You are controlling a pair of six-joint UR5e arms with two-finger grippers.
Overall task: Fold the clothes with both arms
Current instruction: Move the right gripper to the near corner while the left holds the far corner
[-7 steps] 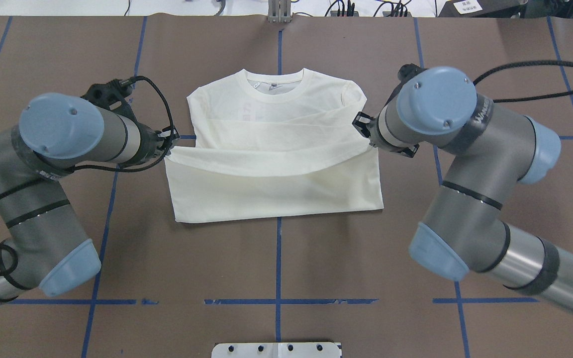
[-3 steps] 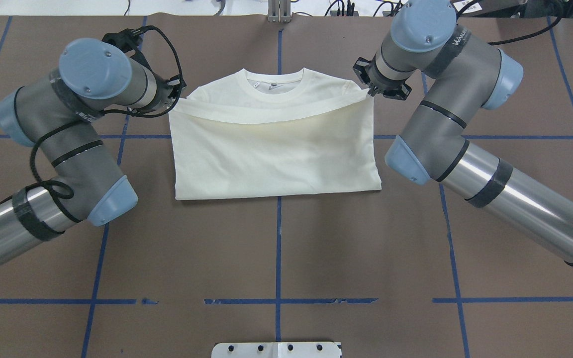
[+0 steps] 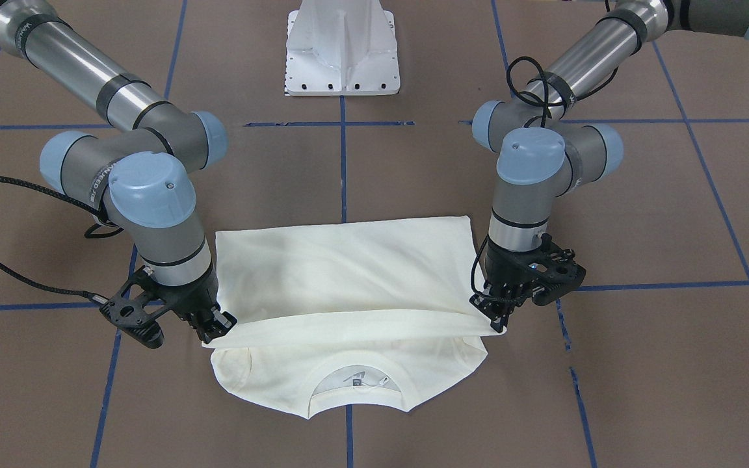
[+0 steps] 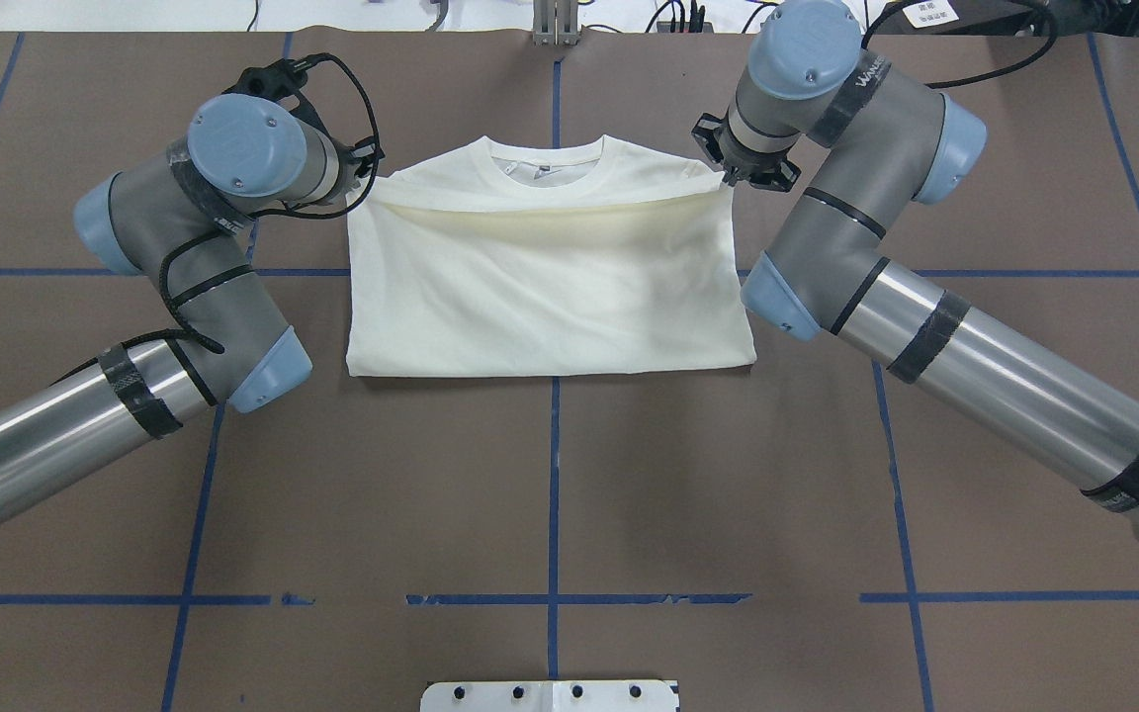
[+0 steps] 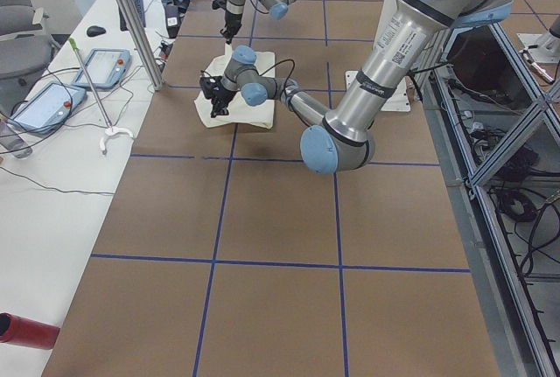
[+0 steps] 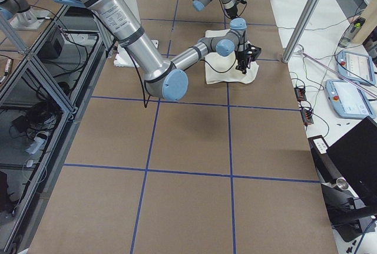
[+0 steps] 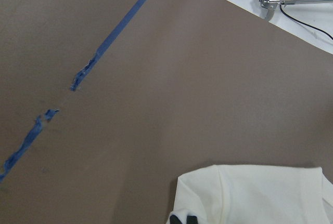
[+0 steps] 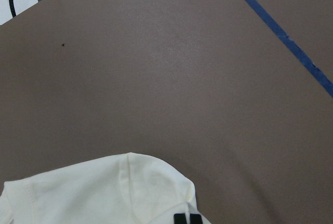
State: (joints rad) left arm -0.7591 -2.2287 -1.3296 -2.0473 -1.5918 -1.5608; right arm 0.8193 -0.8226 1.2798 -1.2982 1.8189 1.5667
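Black left tool point(image 3: 497, 320), fingers closed tight on one corner of the lifted fold of the cream T-shirt point(image 3: 342, 260). In the left wrist view, black fingertips point(image 7: 177, 219) at the lower edge of the picture, nipping cream cloth. Black right tool point(image 3: 216, 327), likewise pinched shut on the opposite corner of the same fold, with fingertips point(image 8: 180, 219) against cloth in the right wrist view.

Folded edge drawn taut between the two tools, held slightly above the lower layer of the garment and lying just short of the ribbed collar point(image 4: 545, 163). T-shirt folded to a broad rectangle on the brown bench point(image 4: 382, 494), in the half far from the robot, straddling the centre blue tape line point(image 4: 553, 475); collar toward the far edge, straight crease toward the robot.

Silver-grey left arm point(image 4: 204, 297) and right arm point(image 4: 975, 366) flanking the garment, elbows bent, wrists pointed down at the cloth. White pedestal base point(image 3: 342, 52) well apart from the T-shirt, at the robot's side of the bench.
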